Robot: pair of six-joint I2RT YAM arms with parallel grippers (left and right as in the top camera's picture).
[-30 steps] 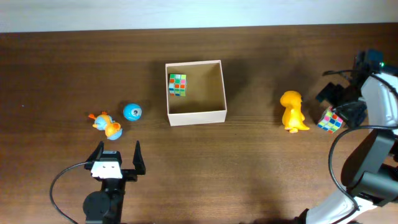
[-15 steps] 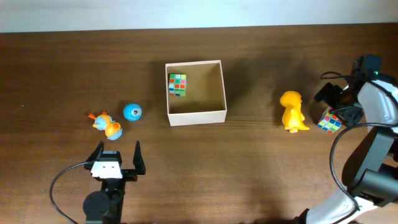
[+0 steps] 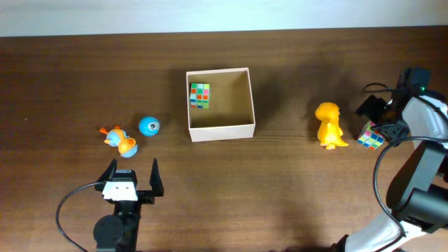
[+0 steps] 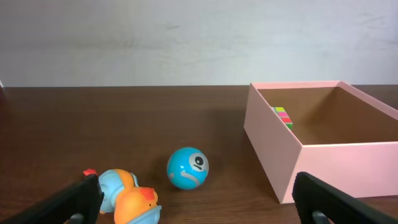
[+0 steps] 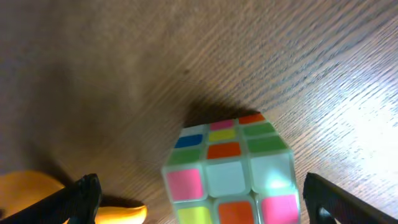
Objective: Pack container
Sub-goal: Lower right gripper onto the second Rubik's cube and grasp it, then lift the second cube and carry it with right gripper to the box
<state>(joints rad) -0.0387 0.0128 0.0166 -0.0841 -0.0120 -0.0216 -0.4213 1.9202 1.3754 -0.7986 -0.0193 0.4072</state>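
Observation:
The container (image 3: 222,130) is a cream-walled box with a brown floor at the table's middle; one colourful cube (image 3: 200,95) lies inside by its left wall. It also shows in the left wrist view (image 4: 286,162). My right gripper (image 3: 379,120) is open at the far right, its fingers on either side of a second colourful cube (image 3: 371,136) on the table, which shows at the bottom middle of the right wrist view (image 5: 230,171). My left gripper (image 3: 130,176) is open and empty near the front, in front of an orange-and-blue duck toy (image 3: 120,141) and a blue ball (image 3: 148,126).
A yellow dinosaur toy (image 3: 329,125) stands just left of the right-hand cube, its edge in the right wrist view (image 5: 37,193). The duck (image 4: 127,198) and ball (image 4: 187,167) lie left of the container. A pale wall runs behind the table.
My right gripper has shifted slightly over the cube, which stays in place on the table. The left arm has not moved.

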